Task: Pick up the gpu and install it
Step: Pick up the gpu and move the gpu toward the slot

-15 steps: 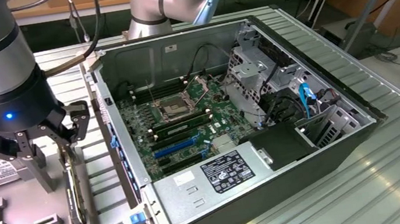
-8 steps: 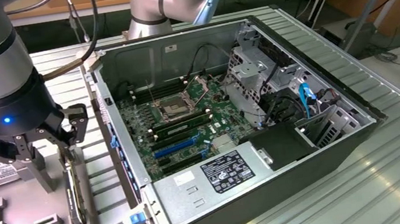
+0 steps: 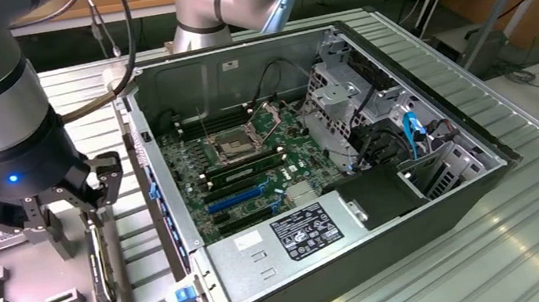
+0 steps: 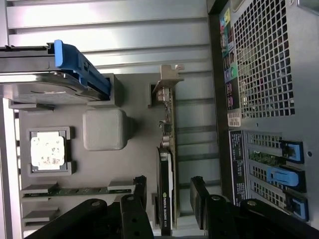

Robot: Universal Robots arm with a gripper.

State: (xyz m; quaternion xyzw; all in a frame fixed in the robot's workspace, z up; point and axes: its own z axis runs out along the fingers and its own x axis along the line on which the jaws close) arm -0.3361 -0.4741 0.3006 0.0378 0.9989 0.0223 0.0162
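Gpu (image 4: 166,149) upright on edge in grey tray (image 4: 134,164) slot on desk (image 3: 536,240) beside open case (image 3: 236,68), top edge exposed for grasp. Pincer (image 4: 168,185) wide, fingers (image 4: 200,199) straddling card, not yet touching.

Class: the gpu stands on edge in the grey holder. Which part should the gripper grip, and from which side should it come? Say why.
Grip the gpu by its black body, across its two flat faces, from straight above. It stands on its long edge in the grey holder, thin top edge free, both faces exposed; the open gripper straddles it.
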